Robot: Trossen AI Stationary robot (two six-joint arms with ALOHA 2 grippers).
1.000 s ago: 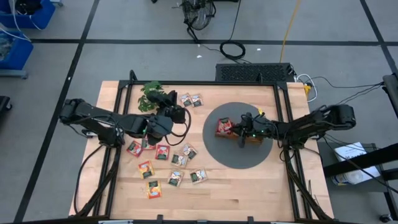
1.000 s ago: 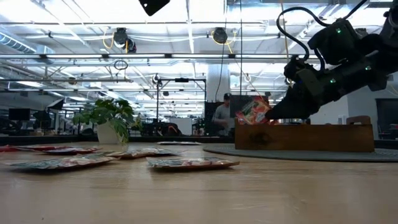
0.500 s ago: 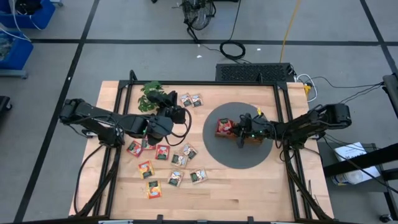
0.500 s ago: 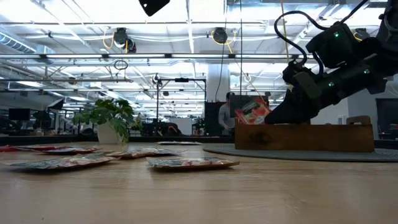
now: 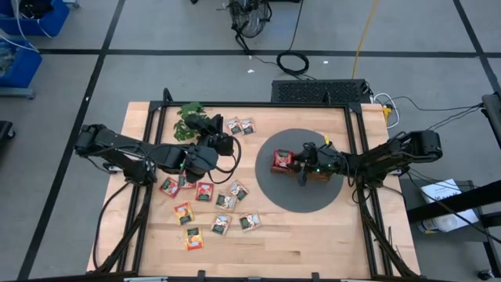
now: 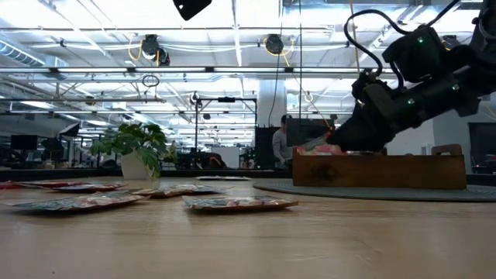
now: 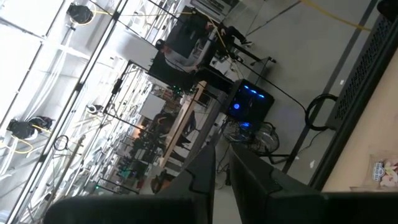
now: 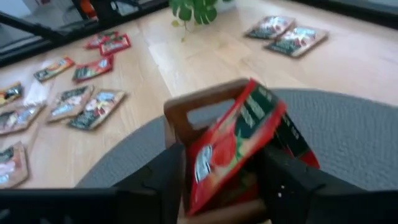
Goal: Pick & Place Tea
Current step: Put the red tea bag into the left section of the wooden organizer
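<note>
The tray (image 5: 313, 166) sits on the mat (image 5: 274, 192) at the bench's (image 5: 313, 235) three o'clock — sachets (image 5: 205, 192) spread toward eight, the plant (image 5: 188, 119) at eleven.

You see a pale wooden bench (image 5: 313, 235) with a round dark grey mat (image 5: 274, 192) right of the frame's centre. On the mat stands a brown wooden tray (image 8: 205, 102), and a red sachet (image 8: 233, 146) printed with green and white leans in it. Red, orange-yellow and white-green sachets (image 5: 205, 210) lie lower left of centre. The plant (image 5: 188, 117) is leafy green. Both arms are dark.
</note>
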